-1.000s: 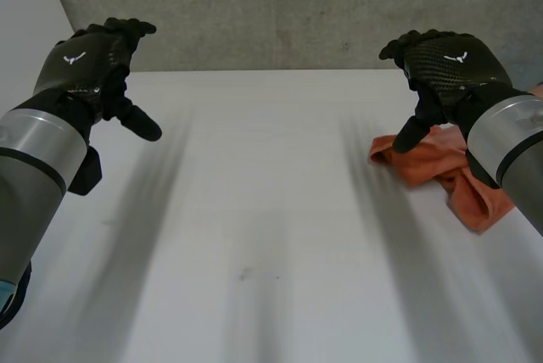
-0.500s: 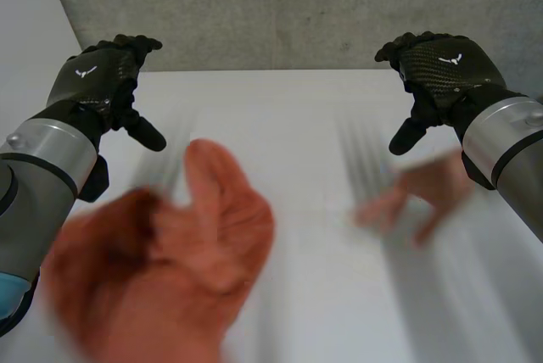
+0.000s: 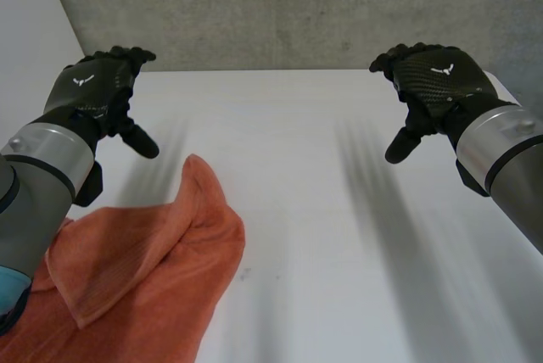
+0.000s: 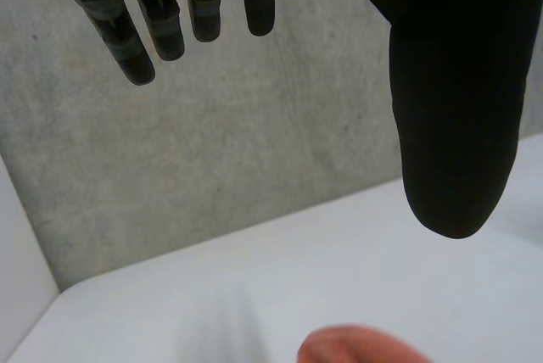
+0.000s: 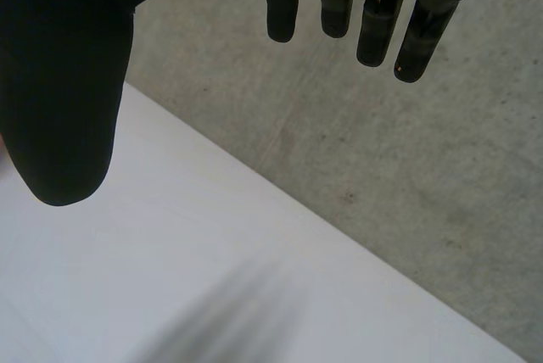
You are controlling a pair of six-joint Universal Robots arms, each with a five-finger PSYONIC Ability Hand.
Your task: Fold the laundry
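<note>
An orange towel lies crumpled on the white table at the near left, with one corner sticking up toward the middle. A tip of that orange towel peeks in below my left hand in its wrist view. My left hand hovers above the table at the far left, just beyond the towel, open with relaxed fingers and nothing in it. My right hand hovers at the far right, open and empty, its fingers straight and its thumb apart.
A grey concrete wall runs along the table's far edge. A white wall stands at the left. The table's far right corner lies just past my right hand.
The orange towel was at the right beside my right hand; a person moved it across and it now lies at the near left. Both hands stayed raised and open, shifting only slightly.
</note>
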